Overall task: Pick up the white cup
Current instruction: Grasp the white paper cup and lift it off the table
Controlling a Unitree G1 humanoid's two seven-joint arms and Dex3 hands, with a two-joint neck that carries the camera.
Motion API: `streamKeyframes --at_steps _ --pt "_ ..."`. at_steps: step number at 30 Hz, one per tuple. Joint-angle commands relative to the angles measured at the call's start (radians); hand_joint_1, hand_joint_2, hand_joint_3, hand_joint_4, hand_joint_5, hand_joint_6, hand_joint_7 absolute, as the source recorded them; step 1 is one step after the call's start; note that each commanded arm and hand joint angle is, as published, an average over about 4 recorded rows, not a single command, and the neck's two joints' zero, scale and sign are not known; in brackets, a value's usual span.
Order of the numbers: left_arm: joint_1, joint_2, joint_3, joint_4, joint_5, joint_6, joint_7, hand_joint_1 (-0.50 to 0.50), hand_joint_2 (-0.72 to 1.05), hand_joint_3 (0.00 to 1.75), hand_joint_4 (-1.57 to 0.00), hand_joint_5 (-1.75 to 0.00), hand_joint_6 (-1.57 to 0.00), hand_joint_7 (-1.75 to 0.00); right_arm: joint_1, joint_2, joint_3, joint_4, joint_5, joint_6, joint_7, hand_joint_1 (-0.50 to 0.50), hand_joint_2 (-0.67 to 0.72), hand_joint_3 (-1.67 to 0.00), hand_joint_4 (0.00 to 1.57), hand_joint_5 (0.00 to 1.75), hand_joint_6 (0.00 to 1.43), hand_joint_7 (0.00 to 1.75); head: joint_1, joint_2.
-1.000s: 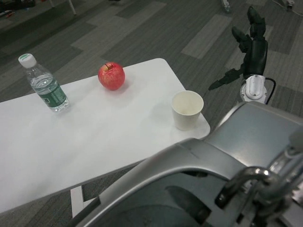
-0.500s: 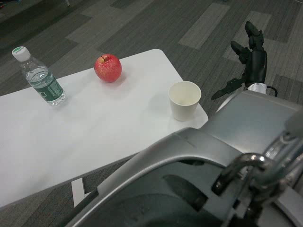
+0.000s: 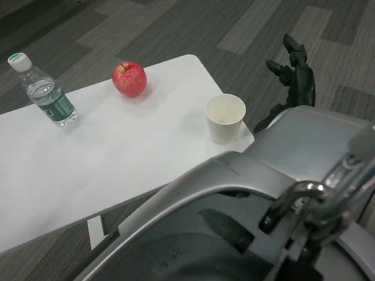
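The white cup (image 3: 225, 117) stands upright and empty near the right front corner of the white table (image 3: 117, 158). My right hand (image 3: 293, 79) hangs off the table's right edge, to the right of the cup and apart from it, fingers spread with nothing in them. The silver body shell (image 3: 304, 132) fills the lower right. The left hand does not show.
A red apple (image 3: 129, 78) sits toward the back of the table. A clear water bottle (image 3: 43, 92) with a white cap and green label stands at the back left. Grey patterned carpet (image 3: 234, 29) lies beyond the table.
The whole view has dipped and shifted, so the table things sit slightly higher and further left. My right hand has come lower and a little nearer the cup.
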Motion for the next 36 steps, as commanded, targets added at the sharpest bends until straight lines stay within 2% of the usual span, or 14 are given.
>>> streamKeyframes --at_steps 1,8,16,24,28,33,36 --pt "-0.035 -0.006 -0.001 0.024 0.0 0.002 0.002 -0.5 -0.64 0.09 0.0 -0.31 0.0 -0.14 0.019 -0.004 0.03 -0.063 0.008 -0.002 0.013 -0.44 0.72 0.0 0.57 0.29 0.0 0.28 -0.016 0.005" --pt "-0.046 -0.004 -0.003 0.038 0.0 0.002 0.001 -0.5 -0.64 0.09 0.0 -0.31 0.0 -0.14 0.051 -0.039 0.043 -0.141 0.01 -0.001 0.026 -0.42 0.72 0.0 0.46 0.29 0.0 0.28 -0.036 0.021" --pt "-0.05 -0.003 -0.002 0.05 -0.001 -0.003 0.003 -0.5 -0.64 0.09 0.0 -0.31 0.0 -0.14 0.052 -0.029 0.05 -0.167 0.01 -0.001 0.031 -0.42 0.72 0.0 0.38 0.29 0.0 0.28 -0.054 0.039" --pt "-0.052 -0.001 -0.007 0.053 -0.001 -0.004 0.003 -0.5 -0.64 0.09 0.0 -0.31 0.0 -0.14 0.029 -0.015 0.143 -0.171 0.008 0.0 0.067 -0.42 0.72 0.0 0.34 0.29 0.0 0.28 -0.078 0.059" --pt "-0.054 0.0 -0.012 0.056 -0.001 -0.004 0.003 -0.5 -0.64 0.09 0.0 -0.31 0.0 -0.14 0.013 -0.014 0.194 -0.167 0.008 0.0 0.082 -0.42 0.72 0.0 0.34 0.29 0.0 0.28 -0.085 0.101" --pt "-0.056 0.0 -0.015 0.065 -0.001 -0.004 0.003 -0.5 -0.64 0.09 0.0 -0.31 0.0 -0.14 -0.017 -0.016 0.245 -0.15 0.008 0.0 0.094 -0.42 0.72 0.0 0.34 0.29 0.0 0.28 -0.084 0.099" --pt "-0.056 0.0 -0.016 0.067 -0.003 -0.004 0.003 -0.5 -0.64 0.09 0.0 -0.31 0.0 -0.14 -0.033 -0.02 0.27 -0.136 0.008 -0.001 0.102 -0.42 0.72 0.0 0.34 0.36 0.0 0.28 -0.079 0.097"
